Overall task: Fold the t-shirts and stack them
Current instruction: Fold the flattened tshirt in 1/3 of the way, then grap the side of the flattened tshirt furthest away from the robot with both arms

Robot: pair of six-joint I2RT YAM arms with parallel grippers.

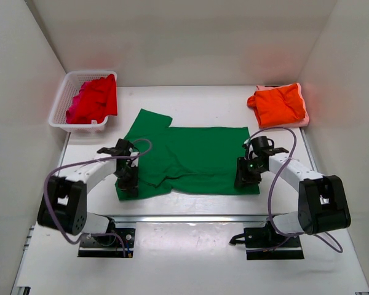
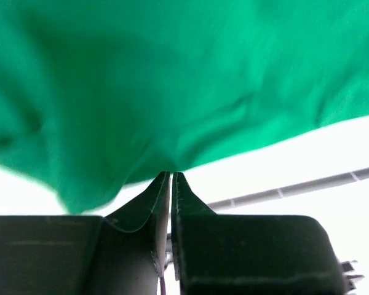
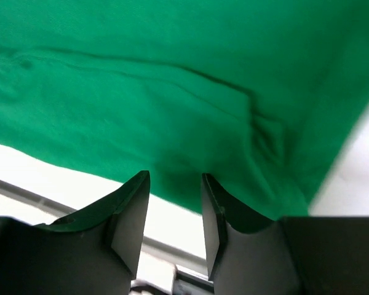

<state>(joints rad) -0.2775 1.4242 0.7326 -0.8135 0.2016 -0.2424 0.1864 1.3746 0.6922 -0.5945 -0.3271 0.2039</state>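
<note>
- Lifting now would risk a skewed fold. Your left gripper is pinched almost shut with the hem of the green t-shirt at its tips. Your right gripper stands part-open, its jaws a narrow gap apart with nothing between them. If only one corner rises, the cloth will likely drag slantwise across the worktop.
- Watch the left hold: only the very edge of the hem reaches the tips, so I judge it shallow. It could slide out once the cloth comes under tension.
- On the right, the shirt's edge crosses just past the tips, with bare worktop below it in the wrist view. If you close from there without pushing further in, you may catch only a thin lip of cloth, or miss it.
- The cloth beside the left gripper looks bunched and loose. Any crease there could be carried into the fold.
- The green t-shirt lies spread out in the middle of the worktop, nearer its front edge. The left gripper sits at the shirt's near-left corner and the right gripper at its near-right corner, both on the front hem.
- The folded orange t-shirt rests at the far right corner. The red t-shirt lies in the white basket at the far left corner. Both are well apart from the grippers.
</note>
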